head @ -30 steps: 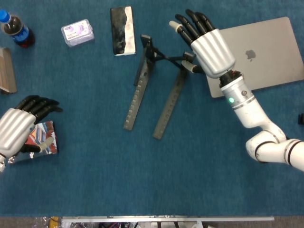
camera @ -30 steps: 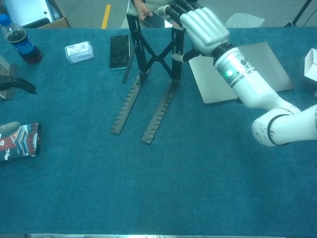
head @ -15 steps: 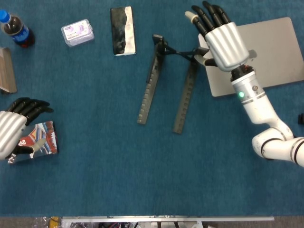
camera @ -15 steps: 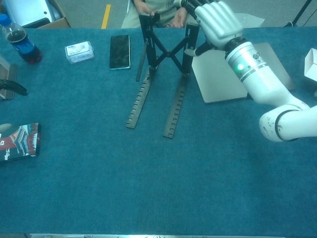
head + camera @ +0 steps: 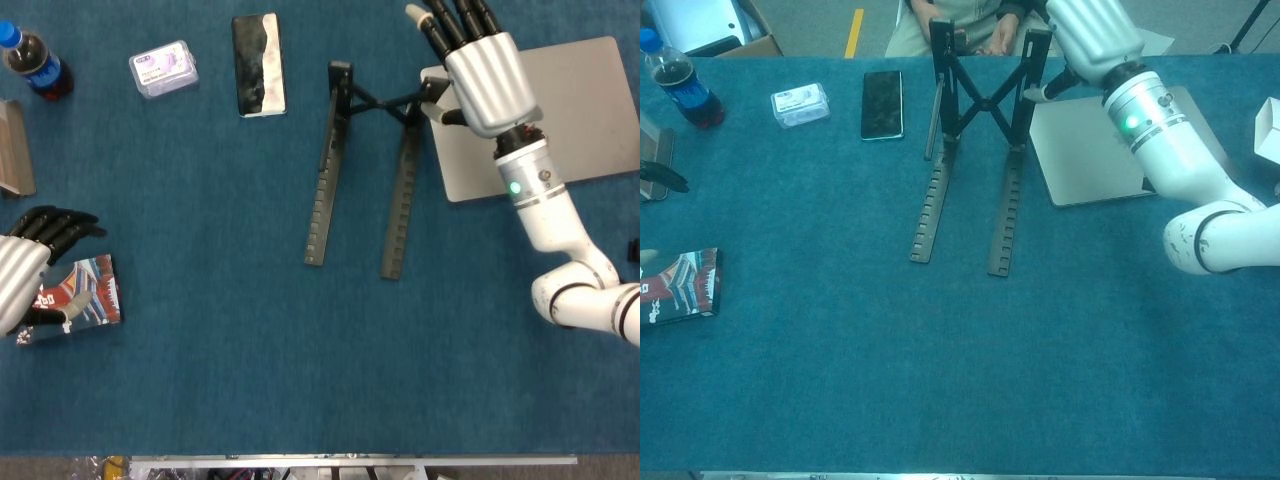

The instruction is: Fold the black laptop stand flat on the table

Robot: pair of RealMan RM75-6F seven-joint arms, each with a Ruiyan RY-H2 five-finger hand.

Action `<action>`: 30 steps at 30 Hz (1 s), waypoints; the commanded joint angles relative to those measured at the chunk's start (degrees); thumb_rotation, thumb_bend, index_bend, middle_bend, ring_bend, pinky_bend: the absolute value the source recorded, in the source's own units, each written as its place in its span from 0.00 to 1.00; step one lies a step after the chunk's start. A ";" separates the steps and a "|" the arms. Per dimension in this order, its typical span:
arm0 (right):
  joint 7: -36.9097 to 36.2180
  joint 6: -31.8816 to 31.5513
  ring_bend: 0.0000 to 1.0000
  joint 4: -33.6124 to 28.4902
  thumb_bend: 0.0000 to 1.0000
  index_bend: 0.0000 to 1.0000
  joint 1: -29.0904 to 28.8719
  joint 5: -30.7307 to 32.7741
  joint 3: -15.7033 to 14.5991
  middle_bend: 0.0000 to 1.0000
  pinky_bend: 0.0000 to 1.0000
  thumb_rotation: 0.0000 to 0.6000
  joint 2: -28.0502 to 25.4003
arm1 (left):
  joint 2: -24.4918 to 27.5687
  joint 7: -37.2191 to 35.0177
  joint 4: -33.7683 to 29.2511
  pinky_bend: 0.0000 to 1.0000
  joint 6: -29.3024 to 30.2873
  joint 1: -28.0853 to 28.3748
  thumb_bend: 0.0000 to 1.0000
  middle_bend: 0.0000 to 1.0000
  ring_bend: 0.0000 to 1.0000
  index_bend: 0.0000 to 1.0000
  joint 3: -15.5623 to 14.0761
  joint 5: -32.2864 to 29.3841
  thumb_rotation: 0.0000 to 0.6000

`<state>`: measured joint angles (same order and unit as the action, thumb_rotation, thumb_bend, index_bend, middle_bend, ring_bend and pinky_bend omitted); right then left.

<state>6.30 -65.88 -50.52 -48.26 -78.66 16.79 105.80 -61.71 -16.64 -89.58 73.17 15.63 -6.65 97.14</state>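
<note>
The black laptop stand (image 5: 320, 190) is unfolded, with two notched rails flat on the blue table and its crossed uprights (image 5: 985, 100) standing at the far end. My right hand (image 5: 485, 70) is at the stand's right upright. Its thumb presses the post and its fingers reach past the top, partly cut off in the chest view, where the right hand (image 5: 1090, 30) is at the top edge. Far from the stand, my left hand (image 5: 20, 275) hangs at the table's left edge, holding nothing, its fingers loosely curled and apart from the thumb.
A silver laptop (image 5: 570, 110) lies closed just right of the stand, under my right forearm. A phone (image 5: 258, 65), a plastic box (image 5: 163, 68) and a cola bottle (image 5: 32, 62) sit at the back left. A red packet (image 5: 85, 290) lies by my left hand.
My right hand has moved right and further back, and the stand came with it and swung until its rails lie nearly straight. My left hand has drawn back to the left.
</note>
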 commanded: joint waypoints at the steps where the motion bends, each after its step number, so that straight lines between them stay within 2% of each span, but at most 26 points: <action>1: 0.10 0.08 0.00 0.37 0.00 0.13 -0.11 0.39 0.29 0.12 0.14 1.00 0.09 | 0.02 -0.02 0.01 0.11 0.10 -0.06 0.28 0.20 0.15 0.23 -0.06 -0.09 1.00; 15: 0.19 -0.55 0.00 -0.78 0.00 0.13 0.38 1.55 0.72 0.12 0.14 1.00 -0.58 | -0.20 -0.26 0.38 0.11 0.52 -0.26 0.28 0.20 0.15 0.23 -0.35 -0.28 1.00; 23: -0.65 -2.47 0.00 -4.92 0.00 0.13 0.87 -0.39 -0.33 0.12 0.14 1.00 -1.92 | -0.25 -0.38 0.60 0.11 0.71 -0.43 0.28 0.20 0.15 0.23 -0.47 -0.52 1.00; 30: -6.19 -5.49 0.00 -12.25 0.00 0.13 1.64 -4.57 -2.01 0.12 0.14 1.00 -4.45 | -0.07 -0.37 0.64 0.11 0.95 -0.70 0.28 0.20 0.15 0.23 -0.49 -0.91 1.00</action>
<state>2.29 -70.33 -60.32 -46.96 -81.75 15.46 102.47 -61.78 -17.02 -88.94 74.12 14.93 -7.15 96.23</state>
